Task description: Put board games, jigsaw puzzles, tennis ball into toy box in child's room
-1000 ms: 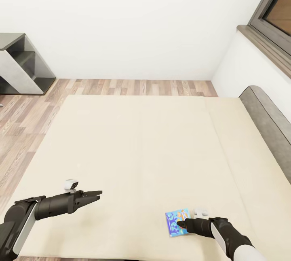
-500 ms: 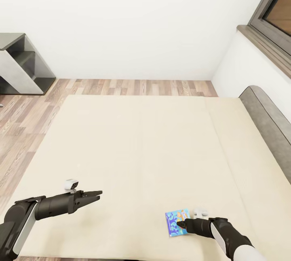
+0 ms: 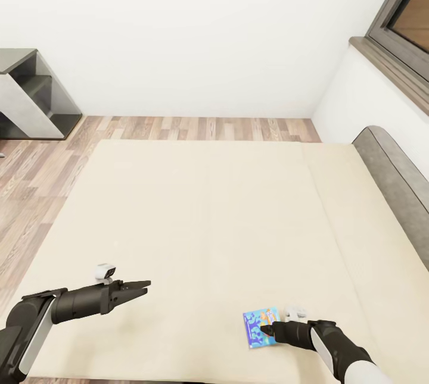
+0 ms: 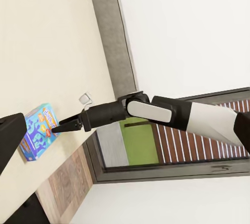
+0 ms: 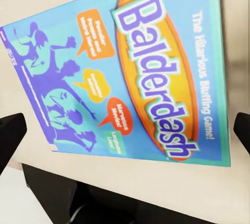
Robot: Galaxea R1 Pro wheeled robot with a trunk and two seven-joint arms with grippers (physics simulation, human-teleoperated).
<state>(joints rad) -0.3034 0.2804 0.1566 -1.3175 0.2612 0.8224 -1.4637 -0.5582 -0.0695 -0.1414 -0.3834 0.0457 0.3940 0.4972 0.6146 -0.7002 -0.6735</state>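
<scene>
A big bed (image 3: 208, 223) with a plain beige top takes up most of the room, and its grey headboard (image 3: 393, 175) runs along the right side in the head view. One blue board game (image 3: 260, 327) lies flat on the bed, close to the near edge and a little to the right. The right wrist view shows the box (image 5: 125, 73) up close: it is blue, with purple cartoon people, orange speech bubbles and the word "Balderdash" in a big orange oval. The right gripper (image 3: 266, 330) is down low at the box, with its tips at the box's right edge. It is hard to tell if the tips touch the box. Its two dark fingers (image 5: 11, 133) sit far apart at the two sides of the right wrist view, so the jaws are open and hold nothing. The left gripper (image 3: 145, 284) hangs over the bare bed, well apart from the box, and its jaws look open with nothing between them. A wooden floor (image 3: 196, 128), a white wall, a dark grey shelf (image 3: 33, 98) and a window (image 3: 405, 9) are past the bed.
</scene>
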